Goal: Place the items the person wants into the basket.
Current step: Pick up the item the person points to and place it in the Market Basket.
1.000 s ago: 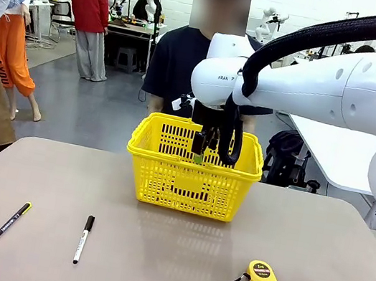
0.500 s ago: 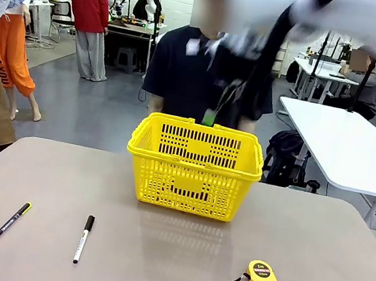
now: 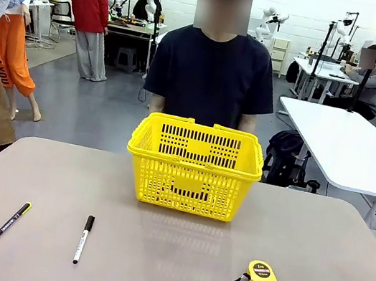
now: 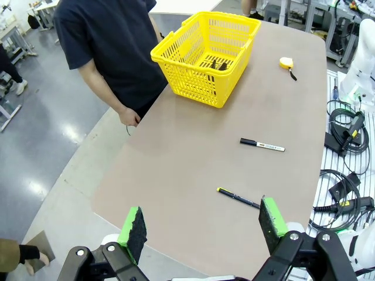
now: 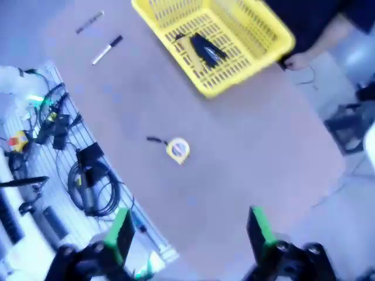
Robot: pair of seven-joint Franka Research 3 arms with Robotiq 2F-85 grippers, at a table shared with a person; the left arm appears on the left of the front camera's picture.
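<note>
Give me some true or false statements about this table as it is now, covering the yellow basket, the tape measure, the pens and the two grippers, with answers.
1. The small yellow tape measure lies on the table, outside the bright yellow slotted plastic basket. True.
2. The basket holds nothing. False: a black tool lies on its floor.
3. Three pens lie on the table. False: there are two, a yellow-tipped pen and a white-barrelled pen.
4. The left gripper and the right gripper are both open and empty. True.
</note>
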